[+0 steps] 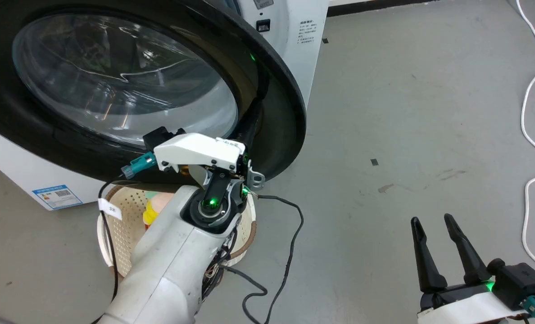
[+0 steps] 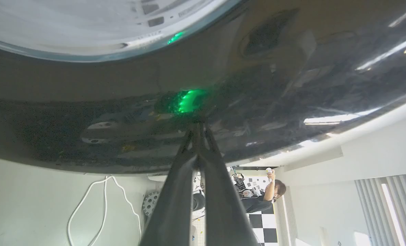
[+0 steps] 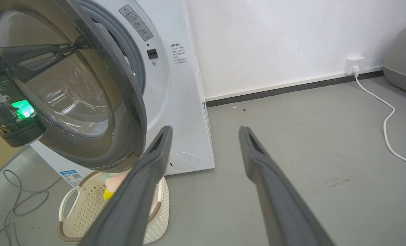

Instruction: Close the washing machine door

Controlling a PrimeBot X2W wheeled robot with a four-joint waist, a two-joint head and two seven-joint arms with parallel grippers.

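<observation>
Left gripper, fingers pressed together and empty, tips on door rim; push steadily toward washer until latched. Right gripper spread, empty; keep clear.

Grey floor ahead of right gripper, scuffed; small dark mark beyond fingertips, slightly left. White cable snaking over floor on gripper's right, plugged into wall socket far ahead-right. White wall straight ahead, dark skirting along its foot. Grey rounded bulk far right by wall. Beyond left gripper: pale vertical blinds, daylight behind; black-white chequered patch.
</observation>
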